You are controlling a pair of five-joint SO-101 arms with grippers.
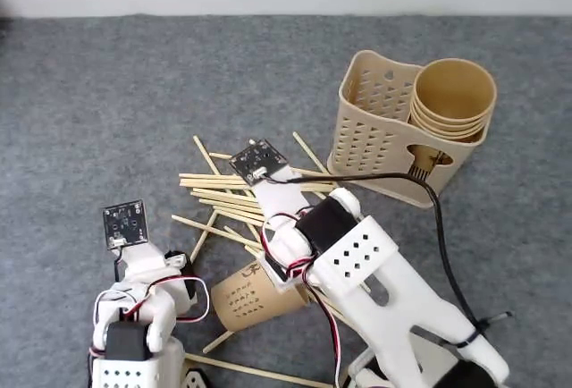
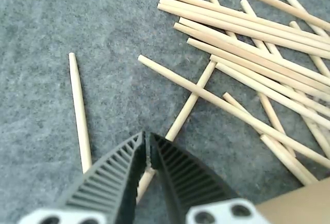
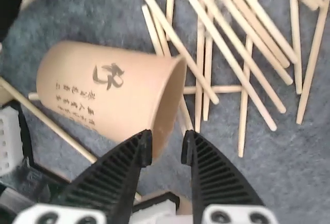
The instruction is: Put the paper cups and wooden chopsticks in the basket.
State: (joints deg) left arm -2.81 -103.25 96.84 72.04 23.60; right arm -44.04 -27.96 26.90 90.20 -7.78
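A tan paper cup (image 3: 103, 90) with dark print lies on its side on the grey mat, also seen as the cup (image 1: 246, 297) in the high view. My right gripper (image 3: 166, 137) is open, its fingertips on either side of the cup's lower rim. Wooden chopsticks (image 1: 228, 196) lie scattered and crossed beside the cup. My left gripper (image 2: 148, 137) is shut just above the mat, over the end of one chopstick (image 2: 188, 102) that runs under it. The beige slotted basket (image 1: 371, 129) stands at the back right with stacked paper cups (image 1: 454, 93) in it.
One chopstick (image 2: 79, 105) lies alone apart from the pile. More chopsticks (image 1: 255, 372) lie near the arms' bases at the front edge. A black cable (image 1: 438, 218) runs from the right arm past the basket. Bare grey mat stretches to the left and back.
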